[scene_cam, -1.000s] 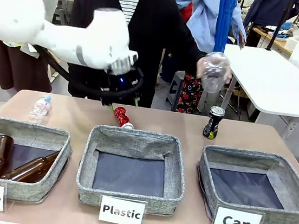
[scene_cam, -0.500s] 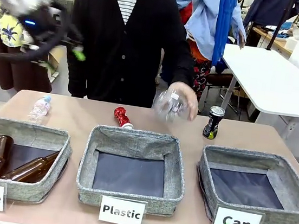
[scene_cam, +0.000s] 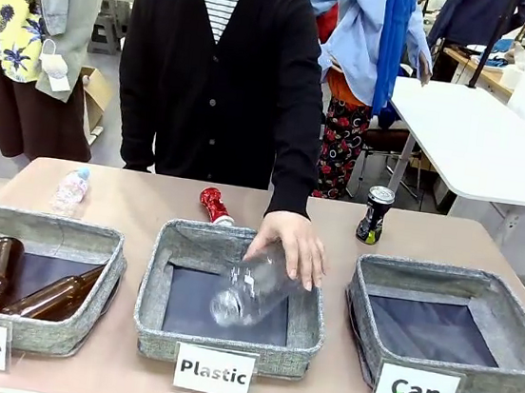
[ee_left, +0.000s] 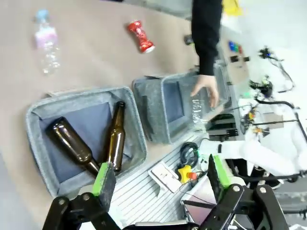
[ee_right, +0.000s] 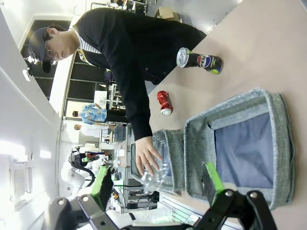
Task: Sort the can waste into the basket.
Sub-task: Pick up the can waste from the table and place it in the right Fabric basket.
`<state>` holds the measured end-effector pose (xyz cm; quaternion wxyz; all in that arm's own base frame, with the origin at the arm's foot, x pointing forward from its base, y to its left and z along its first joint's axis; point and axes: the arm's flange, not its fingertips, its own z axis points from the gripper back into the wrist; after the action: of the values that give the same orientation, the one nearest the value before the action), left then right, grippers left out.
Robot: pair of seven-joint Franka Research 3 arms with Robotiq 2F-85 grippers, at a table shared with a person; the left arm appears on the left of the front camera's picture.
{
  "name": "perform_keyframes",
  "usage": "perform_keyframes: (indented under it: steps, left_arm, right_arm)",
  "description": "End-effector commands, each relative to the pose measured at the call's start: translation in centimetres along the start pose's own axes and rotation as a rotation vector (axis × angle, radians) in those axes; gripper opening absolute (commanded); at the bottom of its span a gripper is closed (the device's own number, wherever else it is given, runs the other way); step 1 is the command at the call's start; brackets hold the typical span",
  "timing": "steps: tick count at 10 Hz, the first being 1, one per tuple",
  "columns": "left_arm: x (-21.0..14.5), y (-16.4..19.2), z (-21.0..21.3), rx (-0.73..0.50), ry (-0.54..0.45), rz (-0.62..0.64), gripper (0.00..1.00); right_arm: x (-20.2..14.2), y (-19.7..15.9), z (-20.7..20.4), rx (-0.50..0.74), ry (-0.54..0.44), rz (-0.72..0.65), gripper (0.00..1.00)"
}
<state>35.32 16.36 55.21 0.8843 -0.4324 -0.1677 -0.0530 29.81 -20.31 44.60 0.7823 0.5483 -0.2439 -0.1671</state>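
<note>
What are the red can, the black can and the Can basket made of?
Red can: likely thin metal, shiny red with a silver end, pinched in the middle.
Black can: probably metal too, with a silver top.
Can basket: grey woven fabric with a speckled weave and a dark liner.
</note>
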Motion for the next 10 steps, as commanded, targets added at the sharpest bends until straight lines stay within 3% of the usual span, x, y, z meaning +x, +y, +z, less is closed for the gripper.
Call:
perform_keyframes:
  steps: [1,5,8,10]
  left_arm:
    - [-0.8,1.5,-1.1,-0.123,-0.002,-0.037,1.00]
    - [-0.8,1.6,-2.2,-0.144,0.008,0.016,1.00]
    - [1.5,-3.3,-6.1,-0.090,0.087,0.023,1.00]
    - [3.9,-8.3,-11.2,-0.027,0.180,0.002,1.00]
  right_arm:
    - [0.1,0.1,0.0,0.018,-0.011,0.013,1.00]
    - [0.1,0.1,0.0,0.018,-0.011,0.013,1.00]
    - [0.1,0.1,0.0,0.018,-0.011,0.013,1.00]
    - [0.1,0.1,0.0,0.018,-0.011,0.013,1.00]
